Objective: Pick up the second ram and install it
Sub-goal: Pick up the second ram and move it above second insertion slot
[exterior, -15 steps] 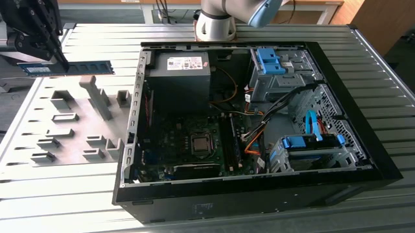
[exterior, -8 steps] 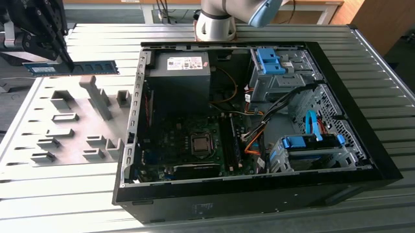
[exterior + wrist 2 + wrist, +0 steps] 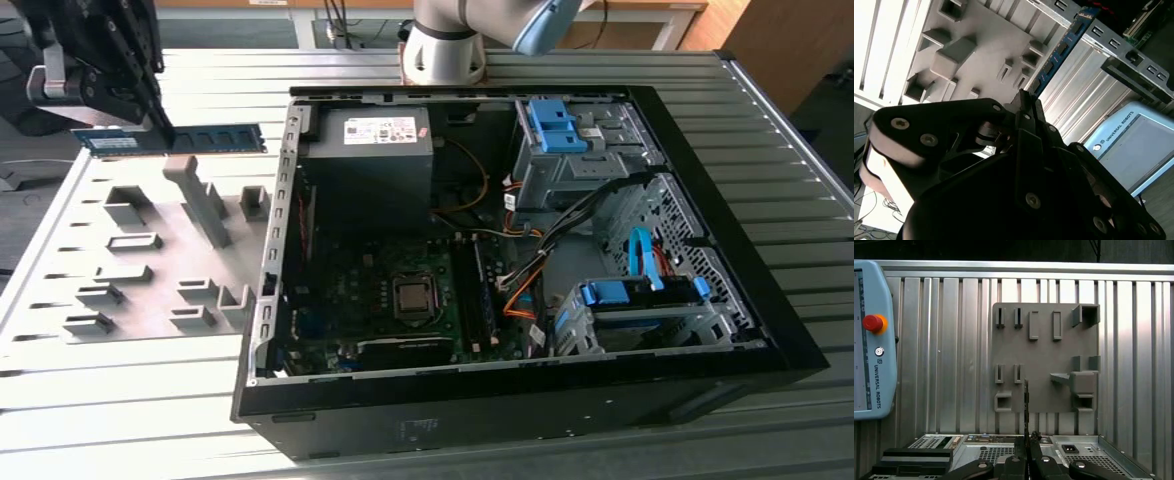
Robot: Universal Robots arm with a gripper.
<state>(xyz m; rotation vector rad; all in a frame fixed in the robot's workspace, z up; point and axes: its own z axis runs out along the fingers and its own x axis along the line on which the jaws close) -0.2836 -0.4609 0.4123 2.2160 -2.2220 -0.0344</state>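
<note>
In the exterior view the gripper (image 3: 150, 126) is cut off at the frame's upper edge. Its fingers are clamped on the second ram (image 3: 214, 138) and cover part of it, holding the stick level above the grey holder plate (image 3: 147, 270), to the exterior view's left of the open computer case (image 3: 534, 410). The second wrist view shows the stick (image 3: 1056, 55) as a blue strip projecting from the fingertips, while in the first wrist view it (image 3: 1026, 405) reads as a thin dark line.

Second ram (image 3: 214, 137) is blue-green, holder plate (image 3: 167, 257) grey
</note>
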